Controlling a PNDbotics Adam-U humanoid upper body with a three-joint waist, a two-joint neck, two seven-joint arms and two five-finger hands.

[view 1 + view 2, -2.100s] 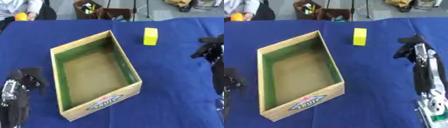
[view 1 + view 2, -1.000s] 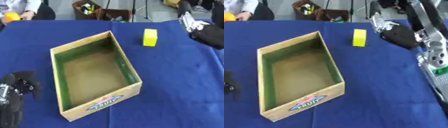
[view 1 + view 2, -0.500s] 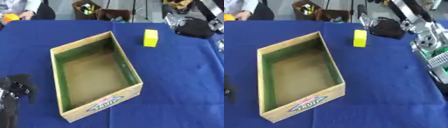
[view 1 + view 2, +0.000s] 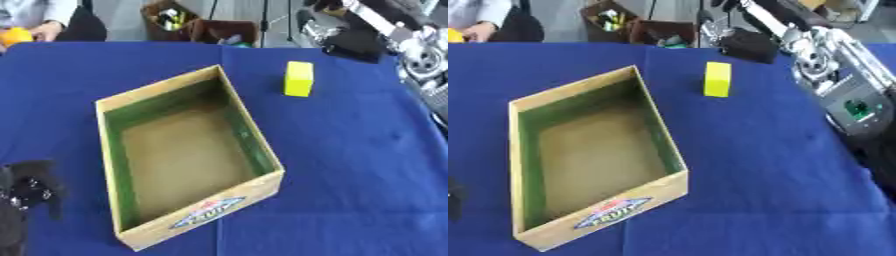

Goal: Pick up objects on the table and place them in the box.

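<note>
An open wooden box (image 4: 157,86) with green inner walls and nothing inside lies askew in the middle of the blue table. A yellow block (image 4: 298,78) stands upright to the far right of the box. My right hand (image 4: 748,45) is black and blurred. It hovers at the table's far edge, just beyond and to the right of the block, without touching it. Its arm (image 4: 833,65) comes in from the right. My left hand (image 4: 33,186) rests open at the lower left, beside the box, holding nothing.
The blue cloth (image 4: 350,150) covers the whole table. Beyond the far edge stand dark crates (image 4: 179,19) with small items. At the far left corner a person's hand holds an orange object (image 4: 15,36).
My right arm has swung from the right side up to the far edge and then left, closing on the yellow block. My left hand has sunk toward the lower left corner.
</note>
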